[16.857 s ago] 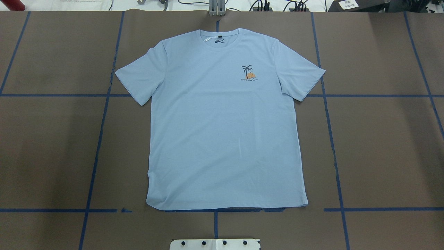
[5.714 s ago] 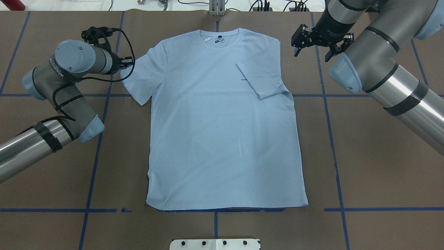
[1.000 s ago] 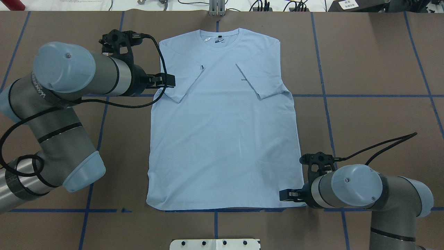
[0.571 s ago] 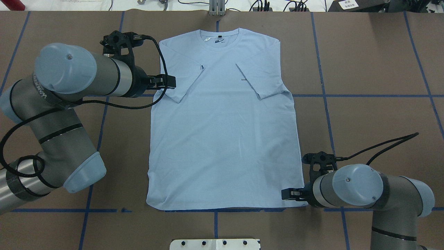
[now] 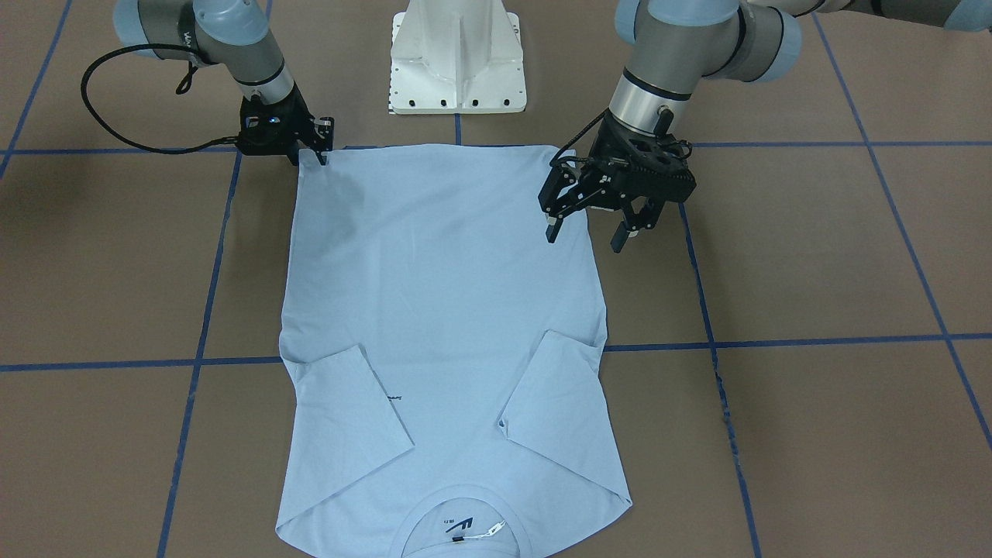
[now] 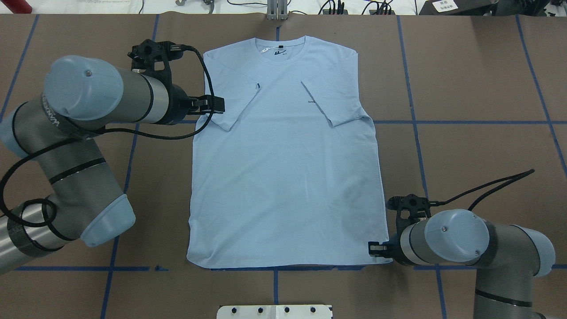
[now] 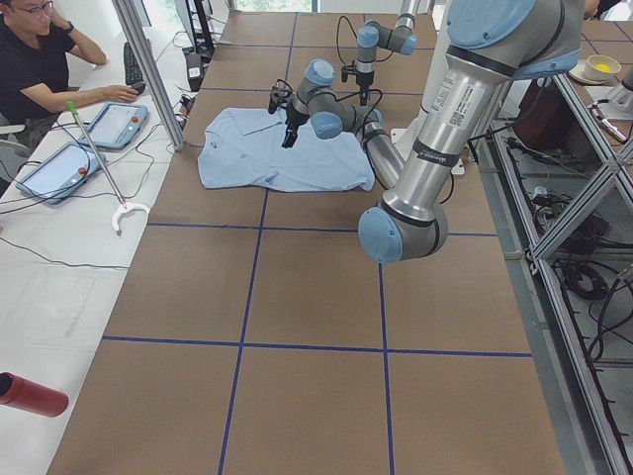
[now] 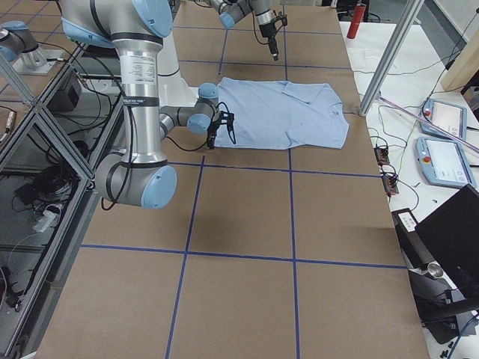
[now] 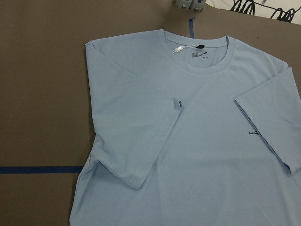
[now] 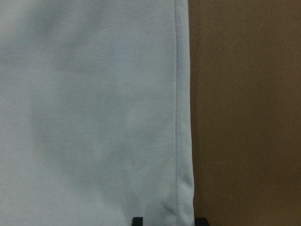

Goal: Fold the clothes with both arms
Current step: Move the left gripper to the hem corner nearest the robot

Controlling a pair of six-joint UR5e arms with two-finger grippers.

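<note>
Blue T-shirt [image 6: 283, 177] x1, 2 sleeves [image 6: 232, 104] folded in; L gripper [image 5: 585, 235] open over it, R gripper [image 5: 310, 159] part-open astride its edge [image 10: 178, 117].

A brown counter [image 6: 478, 155] is marked into large squares by blue tape lines [image 6: 487, 122], and a white pedestal base [image 5: 457, 54] stands at the middle of one long edge. Along the opposite edge runs a white side counter [image 7: 40, 297], where a seated person in a black top [image 7: 40, 59] is beside two tablet-like control pads [image 7: 114, 124] with red buttons, a thin white stick [image 7: 99, 163] with a hooked end, and a red cylinder [image 7: 30, 394] lying near the corner. A slanted silver metal post [image 7: 148, 69] rises by that edge, black cables [image 6: 336, 6] cluster just beyond the counter, and a yellow cup [image 7: 601, 67] sits on a saucer behind the pedestal side.
</note>
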